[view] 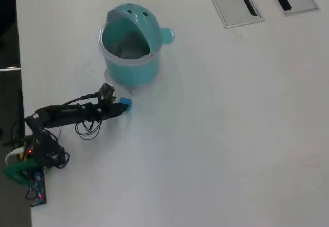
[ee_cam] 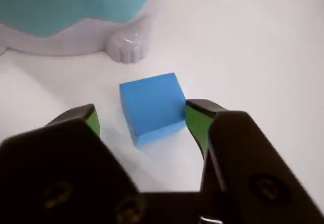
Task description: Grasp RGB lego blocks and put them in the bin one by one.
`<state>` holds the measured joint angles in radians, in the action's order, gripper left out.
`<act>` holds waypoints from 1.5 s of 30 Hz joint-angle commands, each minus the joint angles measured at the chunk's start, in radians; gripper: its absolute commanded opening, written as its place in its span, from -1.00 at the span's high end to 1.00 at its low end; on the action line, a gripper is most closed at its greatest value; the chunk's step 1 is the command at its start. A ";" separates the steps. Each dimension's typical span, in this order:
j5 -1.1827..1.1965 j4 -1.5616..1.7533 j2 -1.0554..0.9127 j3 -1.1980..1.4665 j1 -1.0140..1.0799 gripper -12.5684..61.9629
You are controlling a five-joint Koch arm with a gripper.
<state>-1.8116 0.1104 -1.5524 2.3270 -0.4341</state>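
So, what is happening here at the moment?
A small robot arm is reaching for a blue block that lies on the white table, just in front of the teal bin. In the wrist view its gripper is open, with one finger on each side of the block, and the right finger looks very close to it or touching. The block is not lifted yet. No other block shows in either view.

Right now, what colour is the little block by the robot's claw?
Blue. The block shows best in the wrist view.
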 commanded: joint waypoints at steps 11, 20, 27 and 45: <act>-0.026 0.025 0.121 -0.152 0.029 -0.19; -0.052 0.015 0.078 -0.170 0.034 -0.21; -0.097 -0.057 -0.057 -0.141 0.044 -0.21; -0.141 -0.183 -0.181 -0.009 0.149 -0.20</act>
<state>-1.9497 -0.0767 -1.7027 2.3562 -0.2976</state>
